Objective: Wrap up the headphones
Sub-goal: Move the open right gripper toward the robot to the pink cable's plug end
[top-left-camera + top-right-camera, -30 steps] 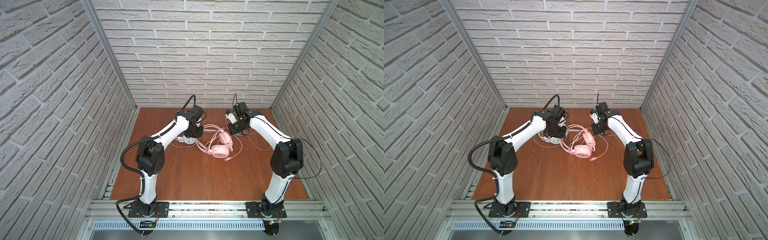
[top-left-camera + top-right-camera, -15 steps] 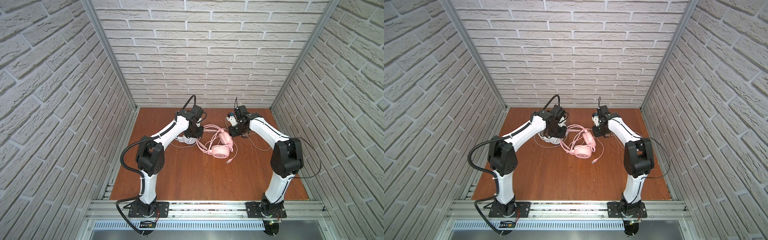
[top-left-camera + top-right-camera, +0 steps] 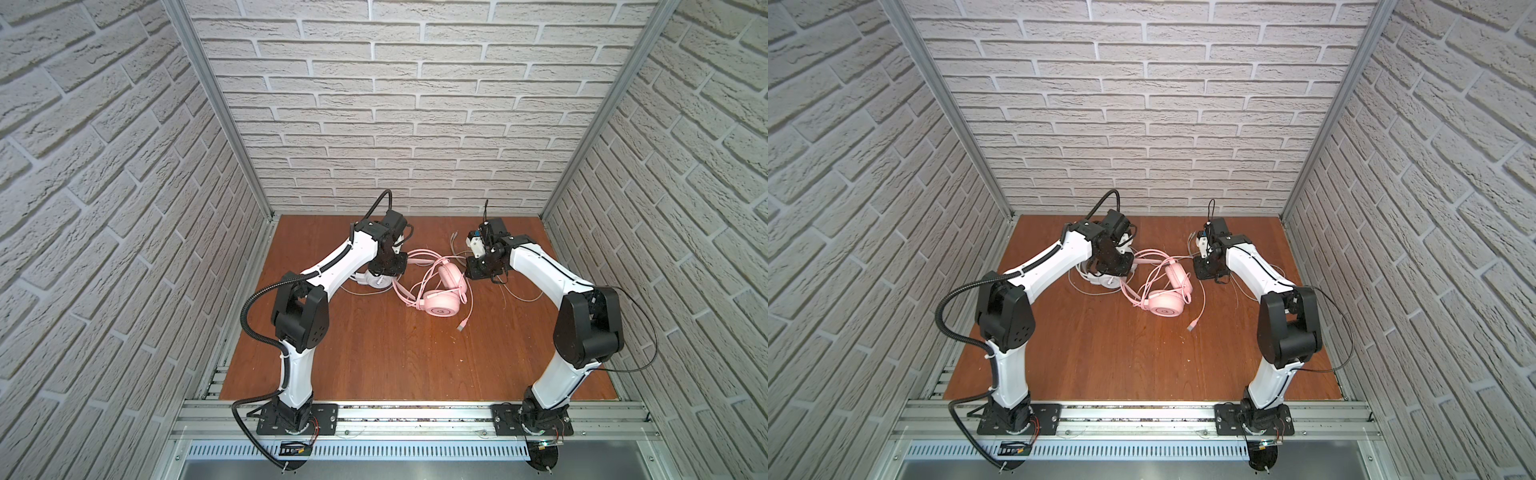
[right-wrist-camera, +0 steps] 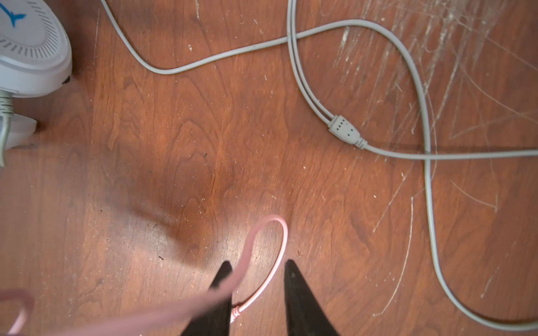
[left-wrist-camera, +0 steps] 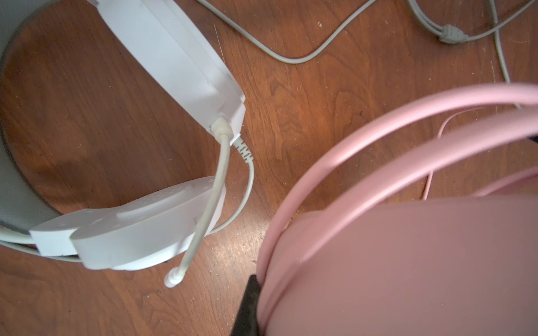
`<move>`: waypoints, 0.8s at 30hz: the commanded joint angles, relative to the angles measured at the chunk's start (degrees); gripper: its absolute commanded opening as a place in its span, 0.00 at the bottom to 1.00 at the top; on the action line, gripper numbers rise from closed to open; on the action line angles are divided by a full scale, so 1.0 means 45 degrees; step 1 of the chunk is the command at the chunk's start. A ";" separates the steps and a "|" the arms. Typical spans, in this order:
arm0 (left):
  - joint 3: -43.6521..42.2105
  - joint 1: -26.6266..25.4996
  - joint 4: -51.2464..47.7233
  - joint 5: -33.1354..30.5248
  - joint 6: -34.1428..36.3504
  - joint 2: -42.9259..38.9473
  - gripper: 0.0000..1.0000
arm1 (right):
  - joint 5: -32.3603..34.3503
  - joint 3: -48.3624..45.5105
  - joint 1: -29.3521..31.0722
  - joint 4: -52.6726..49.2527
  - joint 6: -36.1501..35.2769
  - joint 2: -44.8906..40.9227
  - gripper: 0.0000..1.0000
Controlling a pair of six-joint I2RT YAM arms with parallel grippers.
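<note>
You have the pink headset [image 3: 441, 291] lying near the middle of the wooden surface [image 3: 374, 353], toward the far edge, its cups stacked against each other and its double headband arching toward your left arm. Its thin pink cord [image 3: 469, 291] loops around it and ends in a plug [image 3: 461, 327] on the side toward the near edge. The white headset [image 3: 374, 279] sits just beside it, mostly under your left arm, and its grey cord [image 4: 425, 116] trails toward the far right corner, crossing over itself past a small splitter [image 4: 345, 131].

Your left gripper [image 3: 388, 266] has its fingers closed on the pink headset; in the left wrist view one dark finger [image 5: 247, 308] presses against the pink headband.

Your right gripper [image 4: 257, 291] hangs low over the surface with its fingers parted. A loop of the pink cord lies between them and drapes across one finger [image 4: 218, 293], unclamped.
</note>
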 commanded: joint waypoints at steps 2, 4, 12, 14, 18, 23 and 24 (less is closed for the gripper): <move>0.0017 -0.0005 0.0369 0.0710 -0.0132 -0.0598 0.00 | 0.0383 -0.0605 -0.0165 0.0371 0.0610 -0.0886 0.37; 0.0013 0.0016 0.0351 0.0691 -0.0151 -0.0611 0.00 | 0.0503 -0.1089 -0.0173 0.0544 0.0864 -0.1302 0.41; 0.0334 0.0114 0.0293 0.0905 -0.0152 -0.0350 0.00 | 0.0529 -0.3844 -0.0193 0.1213 0.3005 -0.3669 0.52; 0.0339 0.0111 0.0329 0.0972 -0.0171 -0.0290 0.00 | 0.0173 -0.4522 -0.0190 0.1441 0.3557 -0.4140 0.54; 0.0299 0.0104 0.0420 0.1048 -0.0240 -0.0196 0.00 | -0.0323 -0.5700 -0.0066 0.1948 0.4572 -0.4576 0.55; 0.0103 0.0114 0.0541 0.1052 -0.0327 -0.0255 0.00 | -0.0293 -0.6358 0.0016 0.2280 0.4978 -0.4556 0.56; 0.0078 0.0111 0.0556 0.1042 -0.0350 -0.0272 0.00 | -0.0326 -0.6372 0.0068 0.2318 0.5047 -0.4492 0.56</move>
